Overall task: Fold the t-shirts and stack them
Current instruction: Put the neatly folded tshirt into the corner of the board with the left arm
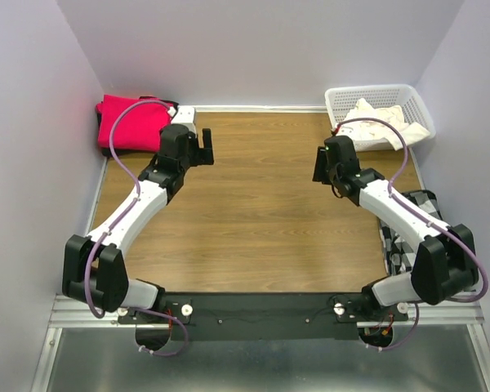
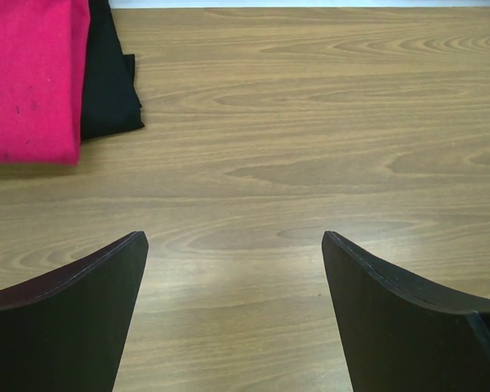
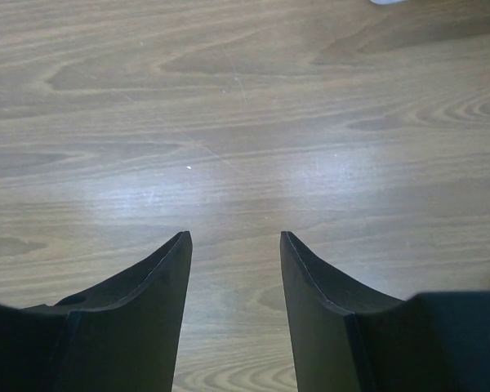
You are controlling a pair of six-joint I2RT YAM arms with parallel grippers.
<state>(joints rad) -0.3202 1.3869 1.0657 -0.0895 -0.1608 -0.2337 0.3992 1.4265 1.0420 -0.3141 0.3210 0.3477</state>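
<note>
Right gripper [image 3: 235, 235]: jaws partly apart, empty, over the table [image 1: 261, 212] just left of the basket [image 1: 374, 88]. Left gripper [image 2: 235, 238]: wide, empty. Cream t-shirt [image 1: 384, 114] lies crumpled inside the basket. Red t-shirt [image 2: 28, 77] lies on the black t-shirt [image 2: 108, 82], far left of it. Recommend pinching one cream layer and lifting it clear of the rim.

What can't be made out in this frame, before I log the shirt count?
Black fabric t-shirt: mostly under the crimson-red folded t-shirt in the top view; cut by the top edge in the left wrist view.
Cream-white crumpled t-shirt: bunched in the white plastic lattice basket, top view, too small to tell its shape.
White sliver, right wrist view: cut off by the top edge, unidentifiable.
</note>
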